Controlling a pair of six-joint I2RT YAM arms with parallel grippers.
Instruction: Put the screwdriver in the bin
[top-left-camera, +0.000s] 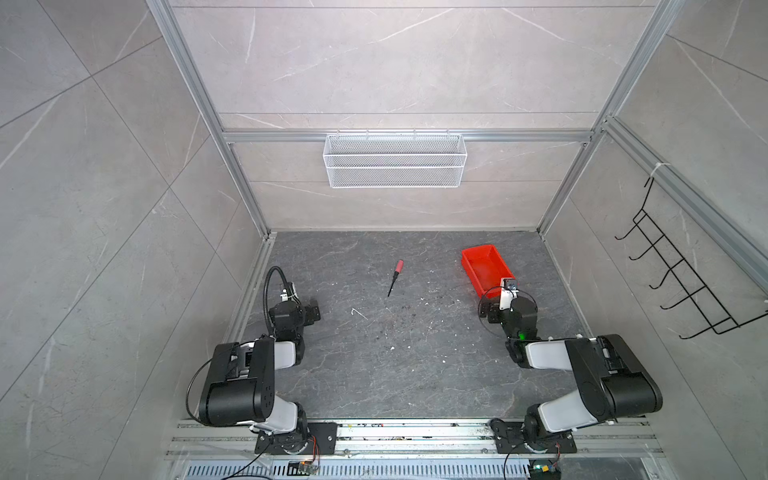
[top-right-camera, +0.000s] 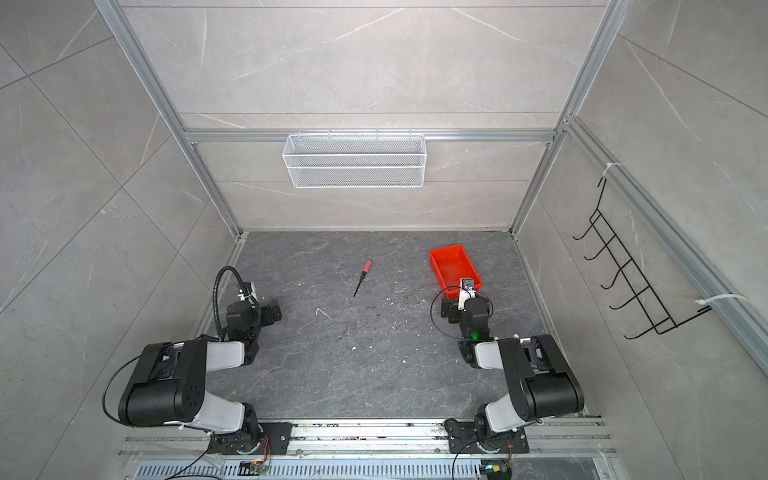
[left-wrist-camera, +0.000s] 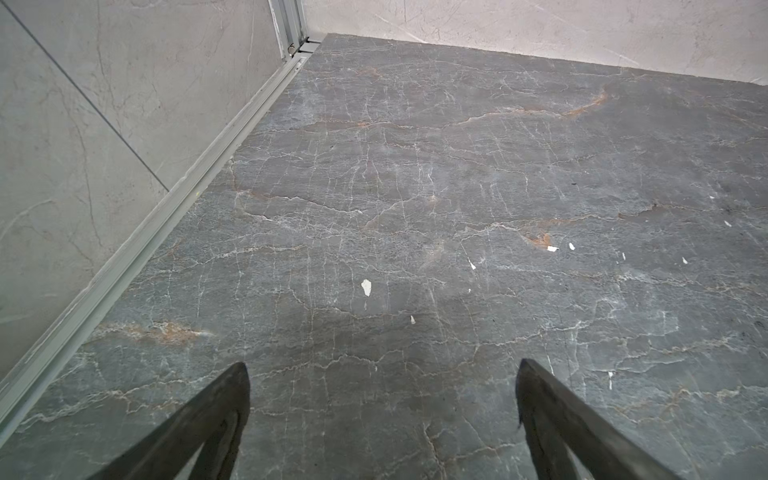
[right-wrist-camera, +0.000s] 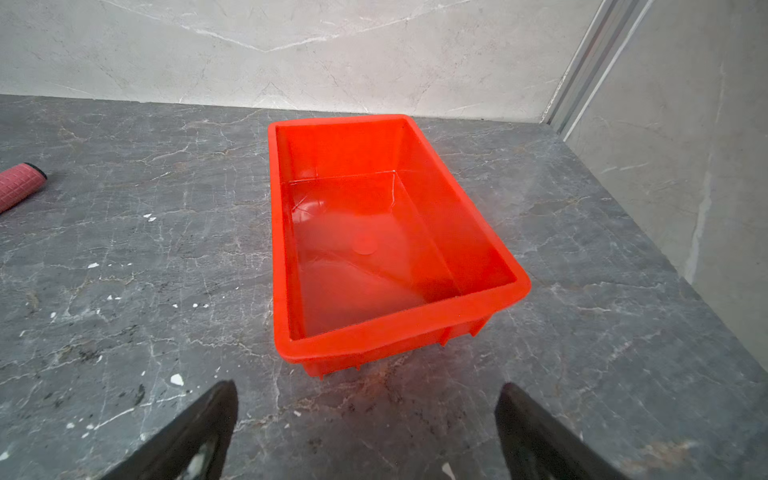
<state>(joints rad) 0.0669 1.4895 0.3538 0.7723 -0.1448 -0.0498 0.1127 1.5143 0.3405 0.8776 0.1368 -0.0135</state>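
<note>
Start of the job: nothing picked up.
On the table (top-left-camera: 415, 374) the bin (top-left-camera: 484, 268) sits empty; right gripper (right-wrist-camera: 368, 386) and left gripper (left-wrist-camera: 382, 363) gape wide, holding nothing. The screwdriver (top-left-camera: 395, 277) lies mid-table, apart from the bin; next, I judge, a reach for its handle.

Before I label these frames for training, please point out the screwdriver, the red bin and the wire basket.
screwdriver (top-left-camera: 399, 266), in a top view, on its red handle.
red bin (right-wrist-camera: 399, 326), in the right wrist view, on its near rim.
wire basket (top-right-camera: 355, 176), in a top view, on its front mesh wall.
</note>
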